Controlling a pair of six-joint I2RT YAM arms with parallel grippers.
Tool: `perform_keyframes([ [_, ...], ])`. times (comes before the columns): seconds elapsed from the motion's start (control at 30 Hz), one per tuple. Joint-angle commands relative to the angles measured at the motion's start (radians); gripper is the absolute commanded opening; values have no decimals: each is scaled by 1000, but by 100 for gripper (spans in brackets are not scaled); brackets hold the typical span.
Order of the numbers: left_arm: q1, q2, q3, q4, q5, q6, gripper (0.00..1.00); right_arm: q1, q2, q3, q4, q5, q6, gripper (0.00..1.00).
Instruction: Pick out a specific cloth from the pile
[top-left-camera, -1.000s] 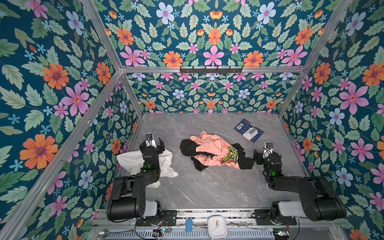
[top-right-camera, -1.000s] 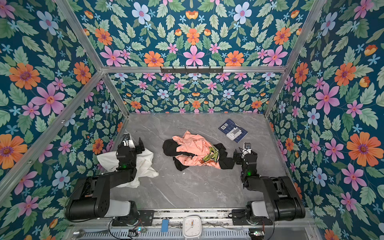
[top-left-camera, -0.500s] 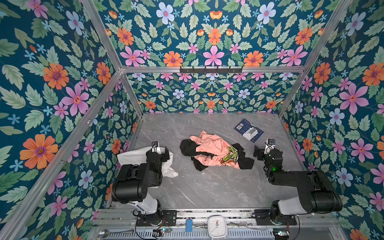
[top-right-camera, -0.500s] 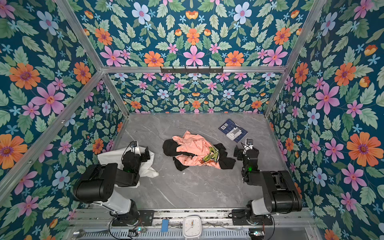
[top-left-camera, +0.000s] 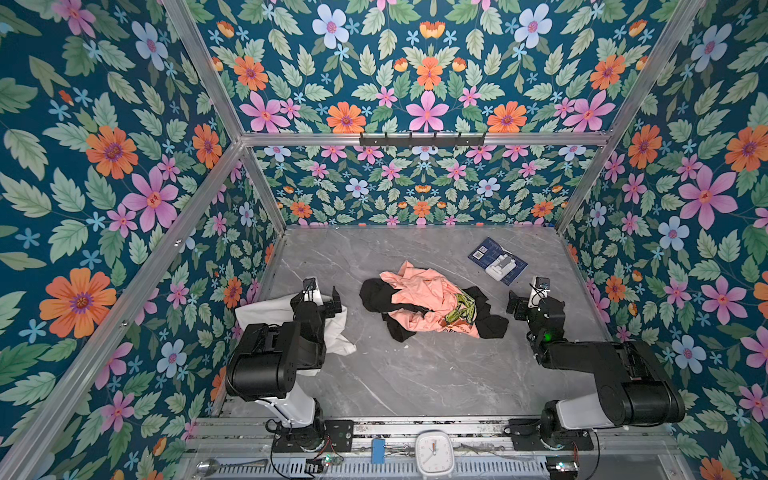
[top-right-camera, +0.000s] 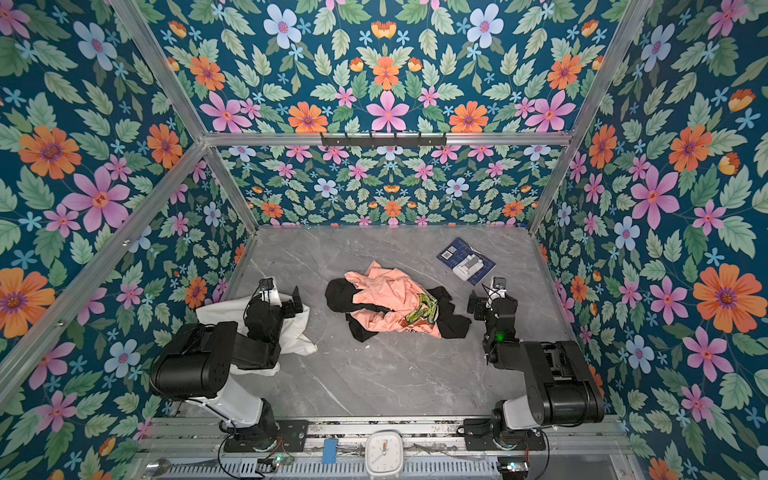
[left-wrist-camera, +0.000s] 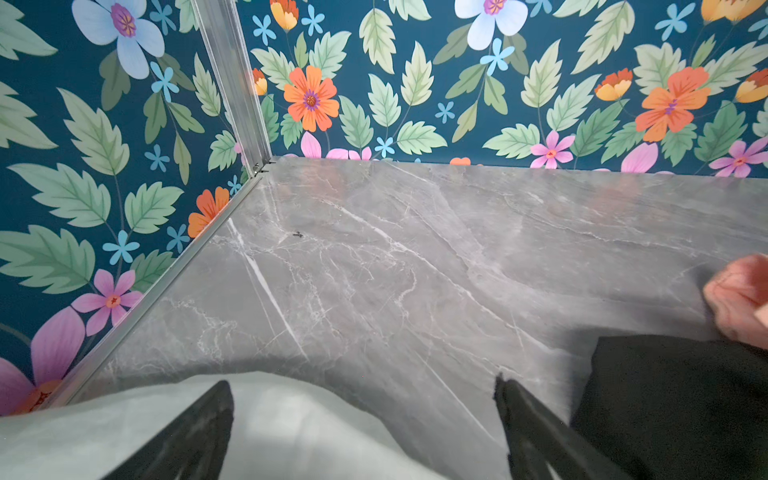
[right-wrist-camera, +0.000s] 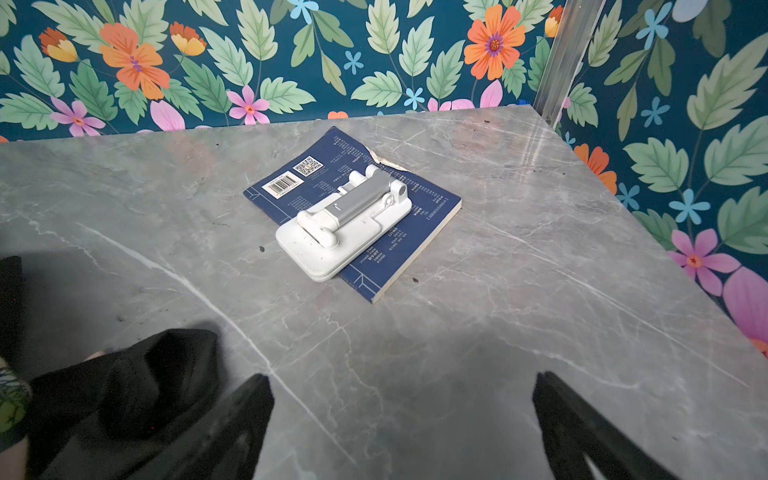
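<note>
White cloth (top-left-camera: 266, 309) lies left of the pile (top-left-camera: 428, 301), beneath the released left pincer (left-wrist-camera: 362, 382); right pincer (right-wrist-camera: 401, 377), right of the pile, gapes empty.

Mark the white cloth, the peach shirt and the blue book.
white cloth (top-left-camera: 262, 311): in a top view, on the flat stretch by the side wall.
peach shirt (top-left-camera: 419, 297): in a top view, on the middle of its crumpled body.
blue book (right-wrist-camera: 426, 210): right wrist view, on bare cover.
</note>
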Motion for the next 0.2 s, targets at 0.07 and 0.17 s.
perform_keyframes([
  [0.07, 0, 2, 6, 19, 6, -1, 100, 1, -1, 4, 2, 16, 11, 99],
  [0.17, 0, -4, -6, 36, 2, 2, 100, 0, -1, 3, 3, 16, 11, 99],
])
